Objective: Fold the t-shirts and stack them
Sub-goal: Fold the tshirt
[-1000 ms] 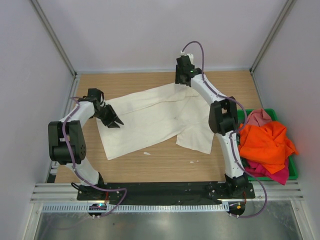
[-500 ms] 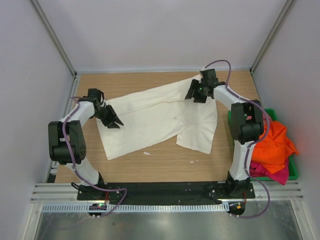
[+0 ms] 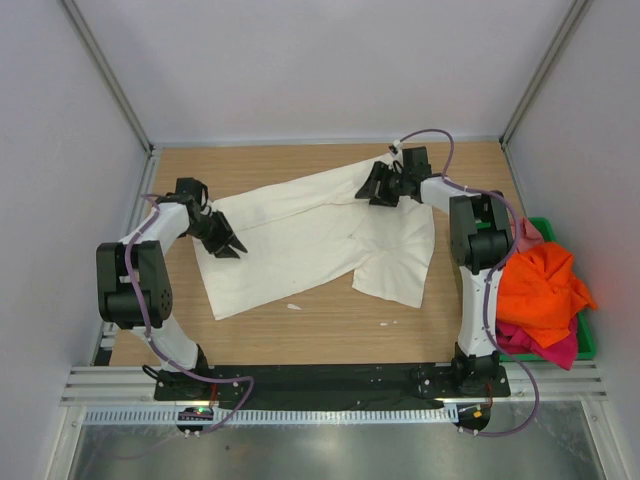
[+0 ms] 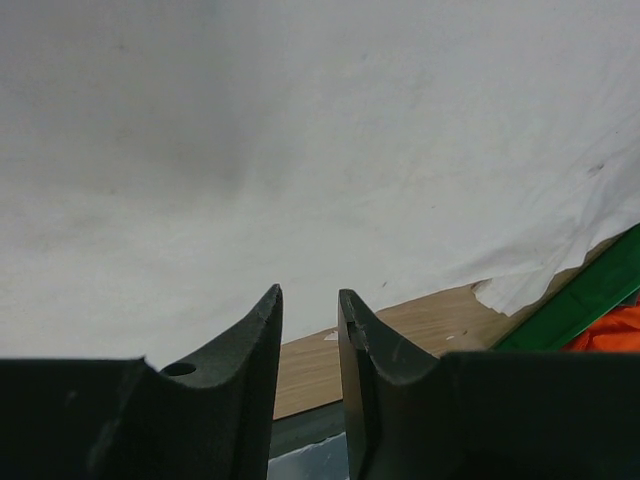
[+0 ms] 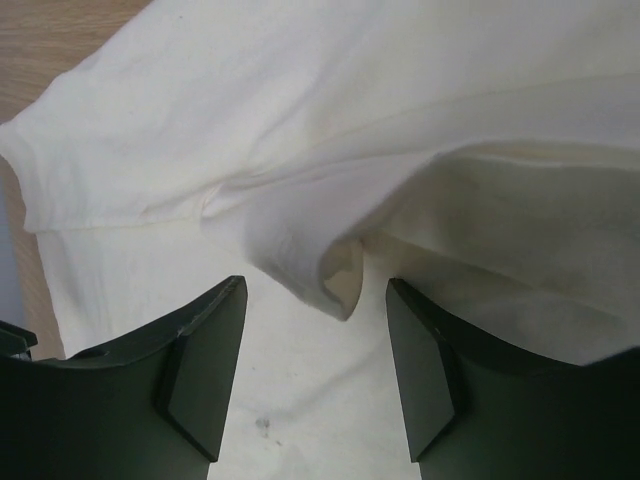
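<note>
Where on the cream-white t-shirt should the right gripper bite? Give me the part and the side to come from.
Take the raised fold of the cream-white t-shirt, near its far right edge. Bring the right gripper in from that right side, probably straight along its line, one finger each side: the ridge stands proud of the flat cloth and lies between the open jaws.
</note>
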You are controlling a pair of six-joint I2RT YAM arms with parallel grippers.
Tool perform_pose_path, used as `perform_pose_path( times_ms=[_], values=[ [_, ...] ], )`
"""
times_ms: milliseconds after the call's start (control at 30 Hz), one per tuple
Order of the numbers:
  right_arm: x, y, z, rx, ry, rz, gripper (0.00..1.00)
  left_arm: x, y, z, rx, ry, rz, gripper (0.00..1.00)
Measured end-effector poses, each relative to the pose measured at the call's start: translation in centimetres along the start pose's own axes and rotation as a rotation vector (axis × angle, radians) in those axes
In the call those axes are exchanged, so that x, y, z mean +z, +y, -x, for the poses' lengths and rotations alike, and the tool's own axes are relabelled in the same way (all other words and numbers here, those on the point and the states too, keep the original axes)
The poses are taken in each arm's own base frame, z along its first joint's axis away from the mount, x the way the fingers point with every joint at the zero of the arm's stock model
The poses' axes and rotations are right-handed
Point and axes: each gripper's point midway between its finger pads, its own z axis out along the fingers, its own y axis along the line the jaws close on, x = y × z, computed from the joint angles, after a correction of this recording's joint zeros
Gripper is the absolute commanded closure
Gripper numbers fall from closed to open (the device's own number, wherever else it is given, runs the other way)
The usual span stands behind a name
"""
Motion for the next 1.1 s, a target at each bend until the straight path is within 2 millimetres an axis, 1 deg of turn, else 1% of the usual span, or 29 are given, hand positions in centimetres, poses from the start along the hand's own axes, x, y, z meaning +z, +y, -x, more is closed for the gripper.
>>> perform_pose_path(
  times_ms=[100, 233, 367, 433, 467, 500, 600, 667, 700, 767, 800, 833, 900, 933, 1100],
  values=[
    [0.5, 0.4, 0.4, -0.009, -0.010, 0.037, 0.39, -0.1, 0.0, -0.1, 0.000, 0.004, 0.003, 0.70],
    [0.8, 1.0, 1.0, -0.022, -0.031, 0.077, 0.48, -0.2, 0.0, 0.0, 0.000, 0.003, 0.005, 0.70],
    [1.0, 1.9, 1.4, -0.029, -0.038, 0.111, 0.51, -0.2, 0.0, 0.0, -0.001, 0.004, 0.006, 0.70],
    [1.0, 2.3, 1.3, -0.024, -0.034, 0.124, 0.51, -0.2, 0.0, -0.1, -0.002, 0.006, 0.008, 0.70],
    [1.0, 2.5, 1.2, -0.017, -0.031, 0.133, 0.49, -0.2, 0.0, -0.1, -0.002, 0.006, 0.008, 0.70],
    [1.1, 2.8, 1.0, -0.009, -0.030, 0.142, 0.41, -0.2, 0.0, -0.1, -0.002, 0.005, 0.008, 0.70],
    [0.9, 3.1, 0.1, 0.012, -0.026, 0.158, 0.41, -0.2, 0.0, -0.1, -0.002, 0.006, 0.007, 0.70],
    [0.8, 3.4, -0.6, 0.038, -0.014, 0.164, 0.46, -0.2, 0.0, -0.1, -0.002, 0.005, 0.006, 0.70],
    [0.8, 3.6, -0.6, 0.052, -0.014, 0.171, 0.54, -0.2, 0.0, -0.1, -0.002, 0.005, 0.006, 0.70],
    [0.8, 4.0, -0.4, 0.077, -0.020, 0.181, 0.62, -0.2, 0.0, -0.1, -0.002, 0.005, 0.006, 0.71],
    [0.8, 4.4, -0.2, 0.096, -0.025, 0.188, 0.69, -0.2, 0.0, -0.1, -0.002, 0.005, 0.006, 0.70],
    [0.8, 4.6, -0.1, 0.113, -0.029, 0.192, 0.79, -0.2, 0.0, 0.0, -0.001, 0.004, 0.006, 0.70],
    [0.6, 5.1, 0.3, 0.163, -0.038, 0.198, 0.90, -0.2, 0.0, 0.0, -0.001, 0.004, 0.006, 0.71],
    [0.5, 5.2, 0.5, 0.186, -0.041, 0.197, 0.99, -0.2, 0.0, -0.1, -0.001, 0.005, 0.006, 0.70],
    [0.3, 5.7, 0.8, 0.348, -0.032, 0.187, 0.99, -0.2, 0.0, 0.0, -0.001, 0.004, 0.006, 0.71]
  ],
)
